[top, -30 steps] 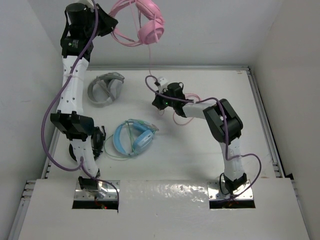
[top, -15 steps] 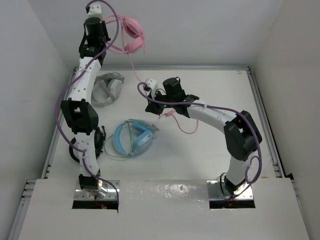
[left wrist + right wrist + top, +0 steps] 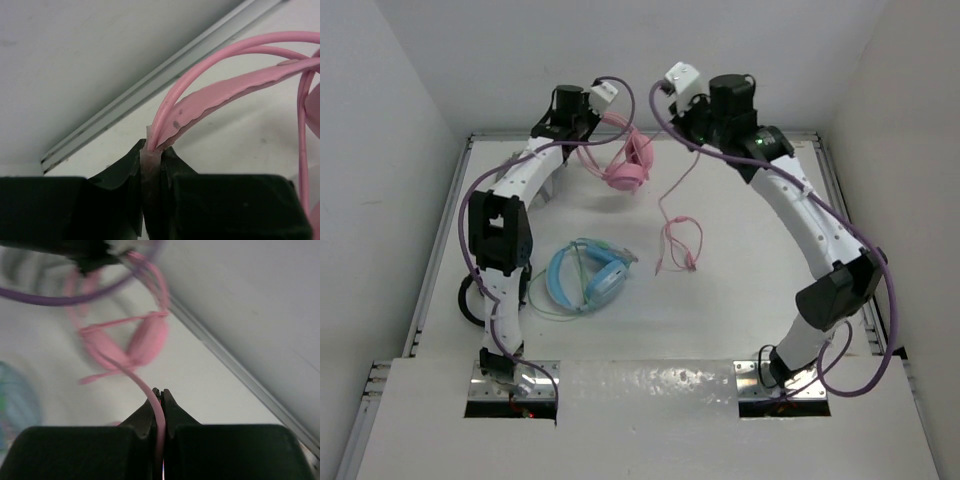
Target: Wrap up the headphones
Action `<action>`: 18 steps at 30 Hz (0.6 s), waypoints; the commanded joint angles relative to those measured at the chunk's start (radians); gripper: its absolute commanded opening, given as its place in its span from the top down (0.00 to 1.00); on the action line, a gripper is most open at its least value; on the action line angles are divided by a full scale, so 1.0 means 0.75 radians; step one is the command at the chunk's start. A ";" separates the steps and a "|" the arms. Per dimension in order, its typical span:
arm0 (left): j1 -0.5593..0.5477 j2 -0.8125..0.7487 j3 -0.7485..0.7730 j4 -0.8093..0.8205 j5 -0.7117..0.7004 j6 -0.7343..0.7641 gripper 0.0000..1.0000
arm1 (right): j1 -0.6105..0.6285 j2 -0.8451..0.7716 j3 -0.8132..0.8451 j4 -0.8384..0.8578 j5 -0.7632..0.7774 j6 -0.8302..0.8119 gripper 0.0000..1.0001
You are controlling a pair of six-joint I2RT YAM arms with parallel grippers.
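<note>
The pink headphones (image 3: 628, 166) hang above the back middle of the table. My left gripper (image 3: 588, 128) is shut on their headband, which shows pinched between the jaws in the left wrist view (image 3: 200, 110). My right gripper (image 3: 688, 125) is raised at the back, to the right of the ear cups, and is shut on the thin pink cable (image 3: 159, 415). The cable (image 3: 672, 195) drops from there to loose loops on the table (image 3: 678, 245). The ear cups show blurred in the right wrist view (image 3: 145, 337).
Light-blue headphones (image 3: 586, 276) lie on the table's left middle. Grey headphones (image 3: 548, 186) sit at the back left, mostly hidden behind my left arm. A metal rail (image 3: 845, 230) edges the table on the right and walls close in on three sides.
My left gripper swung right and down, carrying the headphones from high at the back left to the back middle. My right gripper rose from the table to the back, drawing the cable up.
</note>
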 commanded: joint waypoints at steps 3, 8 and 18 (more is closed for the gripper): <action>-0.045 -0.169 0.222 -0.320 0.416 0.123 1.00 | -0.167 0.100 0.152 -0.096 0.341 -0.126 1.00; -0.123 -0.160 0.346 -0.643 0.530 0.082 1.00 | -0.259 0.289 0.497 -0.044 0.440 -0.048 1.00; -0.162 -0.173 0.547 -0.750 0.715 -0.266 1.00 | -0.486 0.264 0.218 0.258 0.217 0.287 1.00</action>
